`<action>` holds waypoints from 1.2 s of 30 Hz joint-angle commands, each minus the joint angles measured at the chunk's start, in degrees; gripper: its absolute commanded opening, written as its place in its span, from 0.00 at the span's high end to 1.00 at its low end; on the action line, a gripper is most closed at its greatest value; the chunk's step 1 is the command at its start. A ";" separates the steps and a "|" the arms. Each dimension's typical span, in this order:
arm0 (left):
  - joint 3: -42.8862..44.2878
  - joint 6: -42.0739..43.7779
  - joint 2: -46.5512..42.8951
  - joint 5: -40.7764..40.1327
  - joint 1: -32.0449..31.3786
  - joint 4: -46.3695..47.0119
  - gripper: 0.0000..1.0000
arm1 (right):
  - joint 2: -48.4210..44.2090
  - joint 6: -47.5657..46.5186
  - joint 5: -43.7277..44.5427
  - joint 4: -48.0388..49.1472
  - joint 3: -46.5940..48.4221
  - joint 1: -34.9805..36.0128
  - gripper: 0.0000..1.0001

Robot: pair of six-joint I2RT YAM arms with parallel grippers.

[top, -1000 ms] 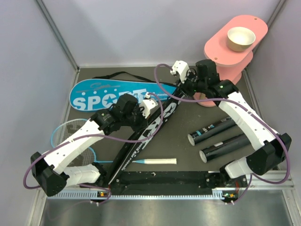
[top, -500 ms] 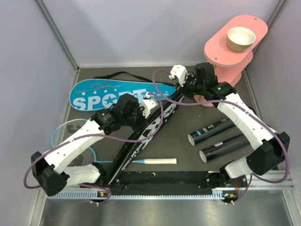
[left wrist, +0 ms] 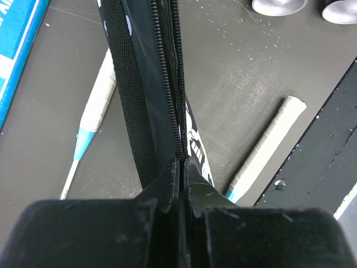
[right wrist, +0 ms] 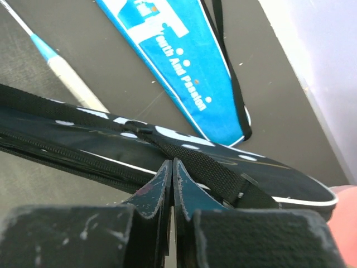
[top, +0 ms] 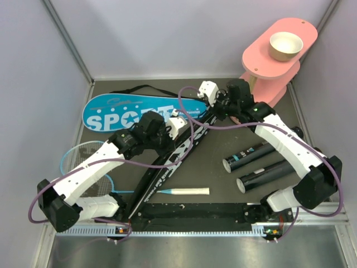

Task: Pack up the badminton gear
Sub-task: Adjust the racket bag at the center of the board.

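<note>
The black racket bag is held up slantwise over the mat. My left gripper is shut on its zipper edge, seen close in the left wrist view. My right gripper is shut at the rim of the bag's wide end, beside its webbing strap. The blue SPORT bag lies flat behind and also shows in the right wrist view. A blue racket lies partly under the left arm. A white racket grip lies near the front. Two black tubes lie at the right. No shuttlecocks show.
The pink three-tier stand stands at the back right with the tan bowl on top, close behind my right arm. A black rail runs along the table's front edge. Grey walls close in the left and right sides.
My right gripper has moved left and slightly nearer along the wide end of the black bag. The left arm and the other things have stayed put.
</note>
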 commanded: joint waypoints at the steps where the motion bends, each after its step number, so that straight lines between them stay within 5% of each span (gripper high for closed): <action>1: 0.11 -1.27 0.41 -1.48 -0.08 5.12 1.00 | -3.72 6.36 -2.40 2.78 -2.88 1.14 1.00; 7: -0.51 -1.97 0.85 -1.31 0.18 5.73 1.00 | -7.25 24.52 -5.63 4.89 -1.67 -0.96 1.00; 10: -0.33 -2.85 0.68 -1.13 0.18 5.64 1.00 | -5.23 47.61 12.54 -6.46 7.62 -2.37 1.00; 13: -0.25 -4.43 0.50 -1.57 0.18 6.26 1.00 | -3.38 64.26 15.72 -14.87 14.06 -2.55 0.98; 16: 0.28 -5.66 1.20 -0.87 0.09 6.26 1.00 | -4.69 70.69 14.29 -14.01 12.93 -2.38 0.81; 17: 0.63 -6.10 1.55 -0.87 0.09 6.17 1.00 | -4.96 72.53 17.61 -14.61 12.67 -2.03 0.60; 20: 1.68 -9.00 1.99 -2.53 -0.26 5.12 1.00 | -3.83 77.37 20.20 -15.84 12.31 -2.02 0.37; 24: 1.78 -11.20 1.73 -6.84 -1.58 4.50 1.00 | -1.89 82.81 22.98 -19.18 12.75 -0.62 0.43; 28: 1.34 -13.30 1.64 -10.18 -3.24 4.59 1.00 | -1.27 87.66 27.04 -20.60 11.52 -0.53 0.60; 36: 0.46 -14.89 0.24 -16.16 -6.94 6.61 1.00 | -0.92 96.71 26.87 -20.42 9.94 -0.35 0.64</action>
